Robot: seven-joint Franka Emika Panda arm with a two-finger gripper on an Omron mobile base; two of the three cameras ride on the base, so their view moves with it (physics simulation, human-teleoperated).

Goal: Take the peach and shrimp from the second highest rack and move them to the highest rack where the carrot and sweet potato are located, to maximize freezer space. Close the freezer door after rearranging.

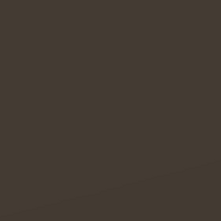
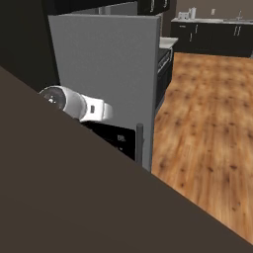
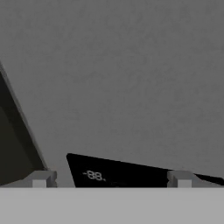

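The freezer's grey door [image 2: 104,64] faces me with its outer side, and a black display panel [image 2: 116,138] and a dark vertical handle [image 2: 140,146] sit low on it. In the hand view my gripper [image 3: 111,180] is open, its fingertips [image 3: 40,179] wide apart and close to the grey door face [image 3: 131,78], just above the display reading "88" [image 3: 94,176]. The white wrist [image 2: 94,109] reaches toward the door. The peach, shrimp, carrot, sweet potato and the racks are hidden behind the door.
A flat dark brown panel [image 2: 59,197] crosses the lower left of the right base view, and the same brown surface [image 1: 110,110] stands close before the left base camera. A wooden floor [image 2: 207,128] spreads to the right. Dark cabinets [image 2: 212,37] line the far wall.
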